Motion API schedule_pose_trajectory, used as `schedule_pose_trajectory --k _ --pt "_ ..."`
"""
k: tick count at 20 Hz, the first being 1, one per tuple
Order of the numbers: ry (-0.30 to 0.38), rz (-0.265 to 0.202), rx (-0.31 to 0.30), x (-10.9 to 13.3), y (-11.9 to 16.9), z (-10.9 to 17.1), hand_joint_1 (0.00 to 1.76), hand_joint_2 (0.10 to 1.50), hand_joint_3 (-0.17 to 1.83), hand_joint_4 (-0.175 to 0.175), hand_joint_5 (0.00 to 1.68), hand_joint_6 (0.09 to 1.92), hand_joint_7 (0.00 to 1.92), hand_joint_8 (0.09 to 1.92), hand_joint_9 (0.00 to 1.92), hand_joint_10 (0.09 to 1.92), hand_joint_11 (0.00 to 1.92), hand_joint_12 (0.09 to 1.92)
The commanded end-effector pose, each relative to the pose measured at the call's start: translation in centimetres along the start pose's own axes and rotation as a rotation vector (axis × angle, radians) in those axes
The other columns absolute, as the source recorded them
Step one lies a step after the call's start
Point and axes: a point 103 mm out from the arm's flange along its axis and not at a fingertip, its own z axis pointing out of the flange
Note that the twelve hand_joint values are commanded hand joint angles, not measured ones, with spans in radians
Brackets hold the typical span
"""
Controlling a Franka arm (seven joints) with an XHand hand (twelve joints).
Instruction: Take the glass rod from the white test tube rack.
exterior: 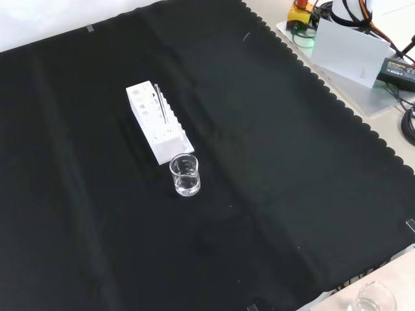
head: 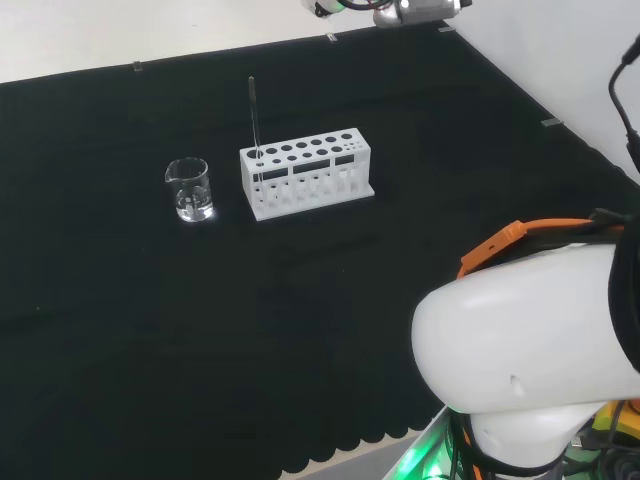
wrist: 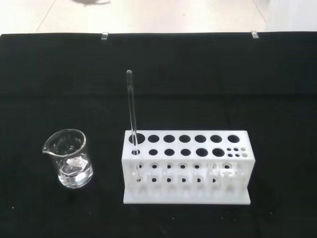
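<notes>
Rod [wrist: 132, 111] of clear glass is standing nearly upright in an end hole of the white test tube rack [wrist: 185, 166], leaning slightly and rising well above the rack's top. Nothing is touching it. In the wrist view, rack and rod are lying ahead of the wrist camera and well apart from it, so the hand is sitting back from both; whether its fingers are spread or curled cannot be told. A small clear beaker [wrist: 70, 158] is standing just beside the rack's rod end, on the black cloth [head: 150, 330], apart from the rack.
</notes>
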Motion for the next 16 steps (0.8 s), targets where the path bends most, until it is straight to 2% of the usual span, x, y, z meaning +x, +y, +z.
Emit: schedule_pose_trajectory --k 1,6,16 --pt "0.026 -0.014 0.007 0.1 3.1 -0.3 0.68 0.79 0.73 -0.11 0.12 0.09 0.0 0.63 0.04 0.88 0.01 1.44" --pt "0.029 -0.031 0.025 0.5 5.6 1.0 0.64 0.82 0.71 -0.11 0.14 0.09 0.0 0.66 0.04 0.87 0.01 1.44" --pt "0.022 -0.081 0.073 2.6 11.0 3.3 0.62 0.84 0.68 -0.112 0.16 0.09 0.0 0.72 0.07 0.86 0.02 1.44"
